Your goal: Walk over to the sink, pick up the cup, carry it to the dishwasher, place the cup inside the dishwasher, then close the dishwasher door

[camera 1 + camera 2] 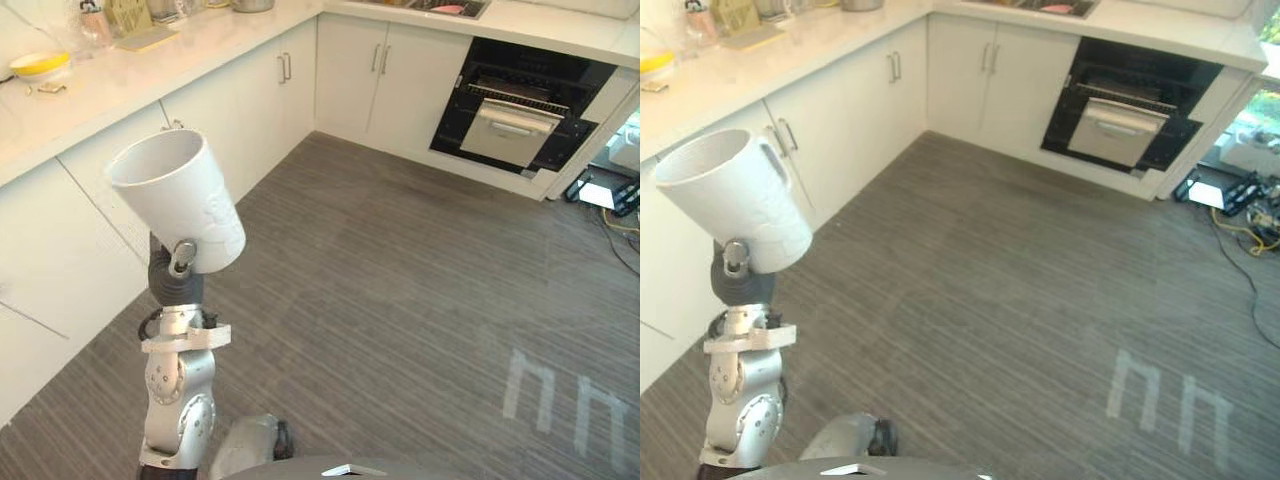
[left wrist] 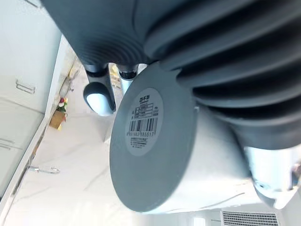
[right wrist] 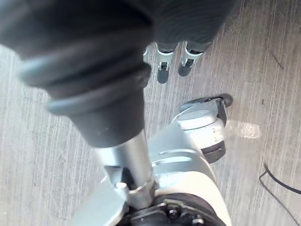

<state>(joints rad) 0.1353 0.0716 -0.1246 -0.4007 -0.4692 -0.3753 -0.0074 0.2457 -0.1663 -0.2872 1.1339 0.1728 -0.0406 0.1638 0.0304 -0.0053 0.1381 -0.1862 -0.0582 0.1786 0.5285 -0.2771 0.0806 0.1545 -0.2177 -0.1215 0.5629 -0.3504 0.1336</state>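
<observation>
Fingers [image 2: 99, 96] of the left hand [image 1: 178, 272] are curling tightly round the lower part of the cup [image 1: 180, 195], gripping it near its base. One silver tip is pressing against the wall of the cup just above the dark wrist cover. The white cup is riding high at 9 o'clock in the head views, clear of every surface. It is tilting so that its open mouth is facing up toward 10 o'clock. In the left wrist view its round base, bearing a label [image 2: 143, 122], is facing the camera.

The right hand [image 3: 171, 61] is hanging over the floor [image 1: 400, 300], its fingers loose and nearly straight, holding and touching nothing.

The dishwasher [image 1: 540, 75] is sitting at 1 o'clock, across the floor and well apart from the cup. Its door [image 1: 512, 128] is standing open with the white panel tipping outward. The sink [image 1: 448, 8] is showing at 12 o'clock in the counter [image 1: 150, 75]. A yellow bowl [image 1: 40, 66] is resting on the counter at 10 o'clock, above the white cabinets [image 1: 250, 90].
</observation>
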